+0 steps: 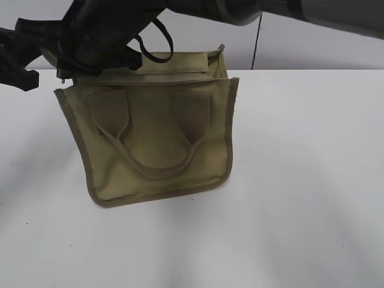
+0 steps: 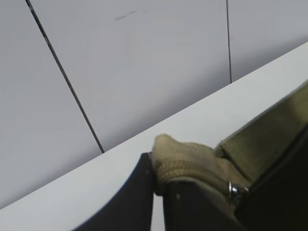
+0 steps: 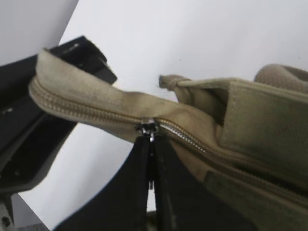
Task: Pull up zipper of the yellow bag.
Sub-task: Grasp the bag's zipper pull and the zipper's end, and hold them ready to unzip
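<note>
The yellow bag (image 1: 156,138) stands on the white table, its top left corner lifted. Its handles hang down its front. My left gripper (image 2: 159,180) is shut on the bunched fabric end of the bag's top (image 2: 185,161); the metal slider (image 2: 236,188) shows just right of it. My right arm reaches across from the upper right. My right gripper (image 3: 151,144) is shut on the pull tab under the grey slider (image 3: 147,129) of the zipper (image 3: 96,113), close to the corner held by the left gripper (image 3: 29,125). In the exterior view both grippers are a dark mass (image 1: 78,57) at that corner.
The white table (image 1: 300,180) spreads to the right of and in front of the bag. A grey panelled wall (image 1: 318,51) runs behind the table's back edge. The right arm (image 1: 240,9) spans the top of the exterior view.
</note>
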Motion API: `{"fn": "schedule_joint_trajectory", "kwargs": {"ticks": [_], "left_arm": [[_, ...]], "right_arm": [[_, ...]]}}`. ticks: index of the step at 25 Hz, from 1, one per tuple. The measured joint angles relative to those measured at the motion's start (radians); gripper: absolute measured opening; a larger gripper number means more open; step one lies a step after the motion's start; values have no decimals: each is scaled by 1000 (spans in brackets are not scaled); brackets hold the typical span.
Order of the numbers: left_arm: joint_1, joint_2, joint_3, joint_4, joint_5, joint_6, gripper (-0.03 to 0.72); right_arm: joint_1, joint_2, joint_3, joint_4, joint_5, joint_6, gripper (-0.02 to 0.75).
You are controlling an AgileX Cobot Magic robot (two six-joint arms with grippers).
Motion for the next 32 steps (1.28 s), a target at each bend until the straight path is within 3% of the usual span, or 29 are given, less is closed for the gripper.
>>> {"fn": "schedule_joint_trajectory", "kwargs": {"ticks": [12,23,32], "left_arm": [[-2,-5,0,4,50,-3,8],[-4,-6,0,3,161,-41,8],[-4,-6,0,-2,182,-43,8]], "right_arm": [[-51,-75,-1,-15,118,-80,-11],[-165,-82,-15,-2,398,-232,-11],[-261,-100,-31,-164,593,-322,-11]]}}
